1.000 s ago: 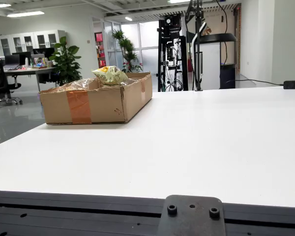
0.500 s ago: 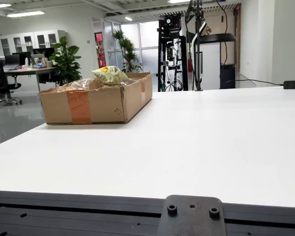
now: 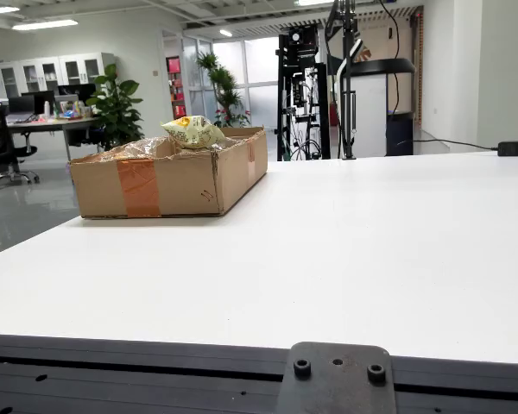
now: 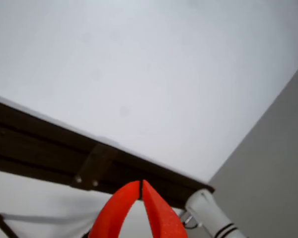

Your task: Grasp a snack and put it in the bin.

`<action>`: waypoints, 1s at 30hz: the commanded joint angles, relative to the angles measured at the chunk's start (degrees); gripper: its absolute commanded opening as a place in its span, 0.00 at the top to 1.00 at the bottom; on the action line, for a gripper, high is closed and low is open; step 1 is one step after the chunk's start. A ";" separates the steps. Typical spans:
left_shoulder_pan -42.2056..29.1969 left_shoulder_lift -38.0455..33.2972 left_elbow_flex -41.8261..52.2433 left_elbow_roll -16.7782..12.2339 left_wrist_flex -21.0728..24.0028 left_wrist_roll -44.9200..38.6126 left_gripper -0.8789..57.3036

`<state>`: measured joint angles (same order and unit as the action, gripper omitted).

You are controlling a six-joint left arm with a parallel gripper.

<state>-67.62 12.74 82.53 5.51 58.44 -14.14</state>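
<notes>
An open office with desks, potted plants and equipment racks lies behind a broad white counter [image 3: 345, 250]. In the fixed view a cardboard bin [image 3: 168, 179] sits at the counter's far left, and a yellow-green snack bag [image 3: 192, 131] rests in it, poking above the rim. No other snack shows on the counter.

The end effector [image 4: 141, 186] appears only in the wrist view: two orange fingers [image 4: 159, 218] meet at their tips with nothing between them, so it is closed and holding nothing. It points out over the counter's dark edge rail [image 4: 54, 148] toward bare white surface.

Neither bin nor snack appears in the wrist view, and the end effector is absent from the fixed view, so which way the snack lies from the end effector cannot be told. The bag's long axis looks roughly level across the fixed view. With the only visible snack already in the bin, the task looks complete or nearly so.
</notes>
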 commanded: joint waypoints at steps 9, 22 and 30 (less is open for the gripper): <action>1.98 0.00 0.00 0.17 -0.32 -3.55 0.98; 2.34 0.00 -0.06 0.21 -0.67 -3.86 0.98; 1.96 0.00 -0.08 0.21 -0.69 -3.88 0.98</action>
<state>-65.51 12.74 82.47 5.72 57.76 -18.04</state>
